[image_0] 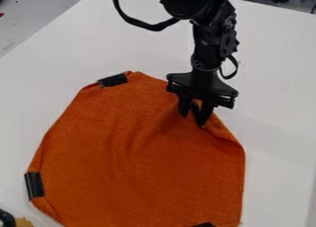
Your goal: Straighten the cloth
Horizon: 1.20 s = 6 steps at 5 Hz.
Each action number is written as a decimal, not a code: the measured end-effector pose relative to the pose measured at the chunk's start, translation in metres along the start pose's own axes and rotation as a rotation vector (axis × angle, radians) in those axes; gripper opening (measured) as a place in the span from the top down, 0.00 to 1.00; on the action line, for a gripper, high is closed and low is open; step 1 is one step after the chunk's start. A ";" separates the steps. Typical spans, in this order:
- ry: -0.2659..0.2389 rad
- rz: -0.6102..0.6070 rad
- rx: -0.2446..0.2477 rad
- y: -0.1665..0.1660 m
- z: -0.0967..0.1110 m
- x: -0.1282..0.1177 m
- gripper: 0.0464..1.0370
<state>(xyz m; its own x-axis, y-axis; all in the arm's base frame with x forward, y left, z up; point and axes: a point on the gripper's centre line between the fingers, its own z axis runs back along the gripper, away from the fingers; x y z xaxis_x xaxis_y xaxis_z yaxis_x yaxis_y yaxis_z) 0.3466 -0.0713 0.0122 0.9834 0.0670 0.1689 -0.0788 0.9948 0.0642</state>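
Note:
The gripper [195, 116] hangs down over the upper right part of the orange cloth [148, 161], its tips at the fabric. Creases run down and left across the cloth from beside it, and the upper right edge is folded or bunched next to it. Spread over much of the lower left of the view, the cloth has tucked corners. Black clips or tape pieces sit on its top left corner [113, 80], its left edge [34, 185] and its bottom edge [203, 224]. Whether fabric is pinched in the gripper is hard to make out.
The white table [277, 129] surrounds the cloth, its far edge running across the top of the view. A black object [6, 219] and a small yellowish item [23, 222] lie at the bottom left corner. A cable loops beside the arm at the top.

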 end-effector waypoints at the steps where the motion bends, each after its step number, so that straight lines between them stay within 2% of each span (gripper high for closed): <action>1: 0.004 -0.003 -0.002 -0.001 -0.001 0.000 0.86; 2: 0.013 -0.016 0.001 -0.001 0.001 0.001 0.97; 3: 0.018 -0.039 0.006 -0.001 0.003 0.003 0.99; 4: 0.009 -0.052 0.023 -0.002 0.018 0.017 0.99; 5: -0.006 -0.097 0.023 -0.020 0.030 0.037 0.99; 6: -0.040 -0.087 -0.060 -0.036 0.021 0.044 0.99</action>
<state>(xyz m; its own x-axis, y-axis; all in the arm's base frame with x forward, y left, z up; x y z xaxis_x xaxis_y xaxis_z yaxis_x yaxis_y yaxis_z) 0.3888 -0.1053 0.0376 0.9786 -0.0217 0.2045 0.0176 0.9996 0.0217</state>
